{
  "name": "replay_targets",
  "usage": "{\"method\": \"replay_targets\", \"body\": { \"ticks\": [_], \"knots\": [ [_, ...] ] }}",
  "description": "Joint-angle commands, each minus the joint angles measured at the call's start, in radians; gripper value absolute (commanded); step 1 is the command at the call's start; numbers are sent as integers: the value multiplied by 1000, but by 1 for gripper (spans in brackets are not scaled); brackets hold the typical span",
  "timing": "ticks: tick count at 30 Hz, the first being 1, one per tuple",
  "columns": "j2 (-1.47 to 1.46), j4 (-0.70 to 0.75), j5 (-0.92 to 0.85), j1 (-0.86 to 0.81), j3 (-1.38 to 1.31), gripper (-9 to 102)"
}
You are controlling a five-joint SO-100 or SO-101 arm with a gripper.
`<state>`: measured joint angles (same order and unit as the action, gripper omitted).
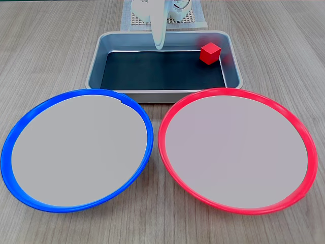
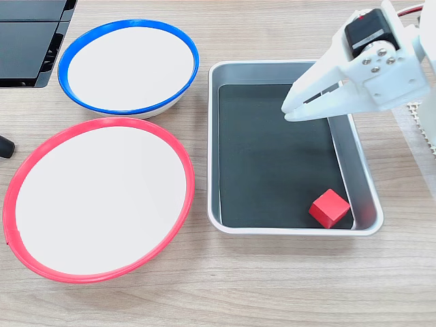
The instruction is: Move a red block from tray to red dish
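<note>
The red block lies on the dark floor of the tray, tucked into one corner: the near right corner in a fixed view from the side, the far right corner in the fixed view facing the arm. The gripper hangs above the tray's other end, well apart from the block, white fingers pointing down and left; they are fully shut, holding nothing. Facing the arm, the gripper shows as a single pale blade over the tray's back wall. The tray rests on a light wood-grain table. The red dish lies just in front of the tray, on the right in that view, with the blue dish beside it on the left; the two rims nearly touch. A white perforated base stands behind the tray under the arm. A dark flat object fills the upper left corner beside the blue dish, and the red dish is bare.
</note>
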<state>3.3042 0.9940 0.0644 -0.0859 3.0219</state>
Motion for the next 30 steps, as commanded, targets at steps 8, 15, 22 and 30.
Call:
{"method": "replay_targets", "body": {
  "ticks": [8,15,22,30],
  "knots": [
    [23,3,-6,-2,2,0],
    [23,3,-6,-2,2,0],
    [-31,106,-440,-11,-143,0],
    [-569,446,-1012,-3,-701,0]
  ]
}}
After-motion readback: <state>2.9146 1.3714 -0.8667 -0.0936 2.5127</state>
